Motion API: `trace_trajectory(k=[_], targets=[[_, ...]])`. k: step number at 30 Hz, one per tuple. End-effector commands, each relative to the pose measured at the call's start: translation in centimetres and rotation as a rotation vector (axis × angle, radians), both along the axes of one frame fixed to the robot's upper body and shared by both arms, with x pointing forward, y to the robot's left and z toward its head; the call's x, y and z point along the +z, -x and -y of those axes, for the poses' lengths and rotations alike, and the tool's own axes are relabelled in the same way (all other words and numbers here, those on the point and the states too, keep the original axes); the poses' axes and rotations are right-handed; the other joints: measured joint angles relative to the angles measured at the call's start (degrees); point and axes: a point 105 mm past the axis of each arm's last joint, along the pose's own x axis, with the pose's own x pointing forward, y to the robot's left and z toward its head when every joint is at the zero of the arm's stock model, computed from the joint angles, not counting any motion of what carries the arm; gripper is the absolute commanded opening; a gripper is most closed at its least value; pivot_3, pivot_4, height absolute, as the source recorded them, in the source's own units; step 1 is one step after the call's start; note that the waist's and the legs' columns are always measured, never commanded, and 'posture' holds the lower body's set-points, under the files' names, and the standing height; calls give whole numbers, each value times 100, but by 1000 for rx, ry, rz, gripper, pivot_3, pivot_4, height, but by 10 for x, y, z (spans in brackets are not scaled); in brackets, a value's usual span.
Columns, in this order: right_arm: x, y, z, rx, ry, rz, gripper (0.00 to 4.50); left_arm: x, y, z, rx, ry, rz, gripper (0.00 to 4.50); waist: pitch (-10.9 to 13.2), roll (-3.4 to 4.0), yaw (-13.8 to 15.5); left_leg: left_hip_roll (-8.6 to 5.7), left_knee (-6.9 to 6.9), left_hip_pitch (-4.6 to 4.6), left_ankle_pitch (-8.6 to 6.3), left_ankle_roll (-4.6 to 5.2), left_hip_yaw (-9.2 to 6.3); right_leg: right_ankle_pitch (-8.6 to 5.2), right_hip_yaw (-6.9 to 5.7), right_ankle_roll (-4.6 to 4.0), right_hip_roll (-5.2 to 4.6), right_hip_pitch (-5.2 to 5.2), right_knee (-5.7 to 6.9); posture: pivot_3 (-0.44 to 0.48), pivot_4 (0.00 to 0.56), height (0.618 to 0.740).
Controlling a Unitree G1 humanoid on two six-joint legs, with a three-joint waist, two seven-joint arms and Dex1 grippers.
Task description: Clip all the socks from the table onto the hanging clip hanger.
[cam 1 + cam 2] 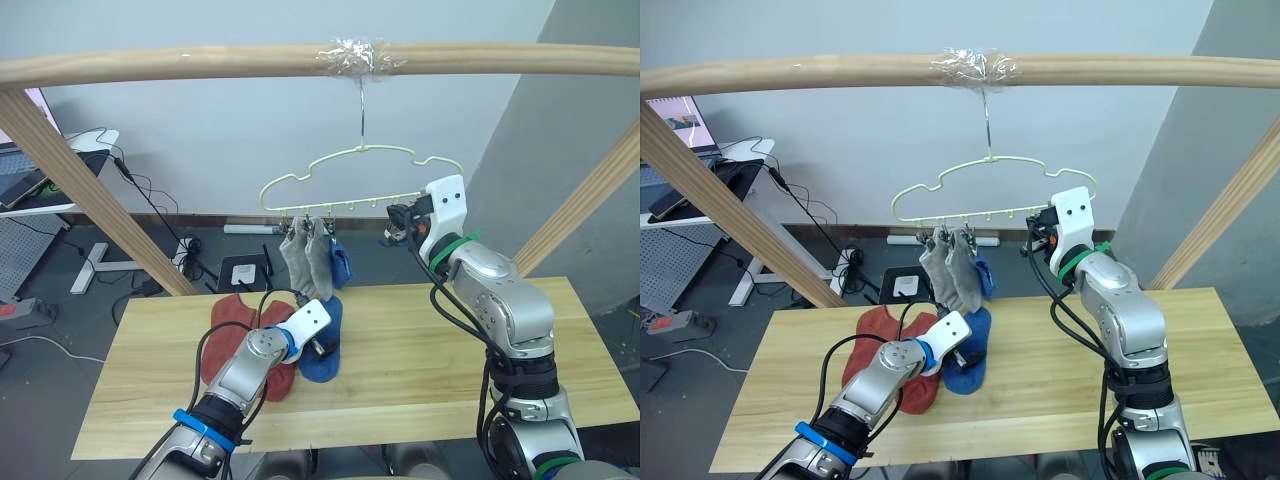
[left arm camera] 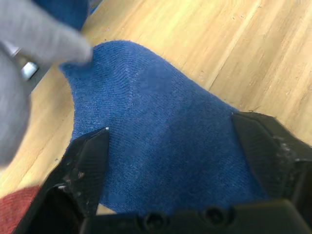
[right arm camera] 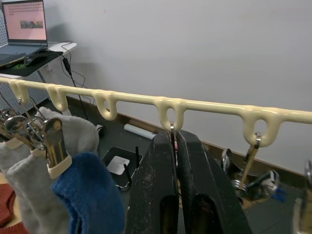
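Note:
The pale clip hanger [image 1: 330,206] hangs by its hook from a wooden pole. Two grey socks [image 1: 305,255] and one blue sock [image 1: 341,262] hang clipped at its left end. My right gripper [image 1: 397,222] is raised to the hanger's right part, shut on a metal clip [image 3: 171,130] under one loop of the bar. On the table [image 1: 430,335] lies a second blue sock [image 2: 146,97] beside two rust-red socks [image 1: 232,312]. My left gripper [image 1: 325,348] is low over the lying blue sock, open, one finger on each side of the fabric.
The thick wooden pole [image 1: 200,62] spans the top, held by slanted wooden struts at left [image 1: 90,190] and right [image 1: 590,200]. Behind the table are a desk with a laptop [image 1: 30,185] and cables on the floor [image 1: 160,225].

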Motion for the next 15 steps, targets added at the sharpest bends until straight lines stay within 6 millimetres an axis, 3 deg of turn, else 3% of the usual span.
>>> trace_trajectory(k=[1, 10, 12, 15], targets=[[-5, -2, 12, -32, 9, -29, 0, -14, 12, -7, -84, -120, 12, 3157, 16, -1, 1, 3, 0, 0, 0, 0, -1, 0, -3, 0, 1, 0, 0, -86, 247, 740], [-7, -10, 24, -30, 47, -29, 0, 3, 18, 7, -95, 36, 44, 555, 122, -6, 11, 7, -1, -1, 0, 0, 0, 0, -4, 0, 3, 0, 0, -77, 247, 740], [-3, -12, 28, -28, 34, -38, 0, 19, 20, 17, -117, 121, 86, 12, 124, -6, 20, 7, -1, -2, -1, 1, -1, 0, -4, 0, 2, 0, -4, -78, 241, 740], [8, -12, 34, -10, -54, -114, 0, 65, 24, 31, -139, 335, 201, 12, 148, -9, 45, 6, -1, -8, -1, 1, 0, 0, -2, -1, -1, -4, -5, -83, 233, 740]])
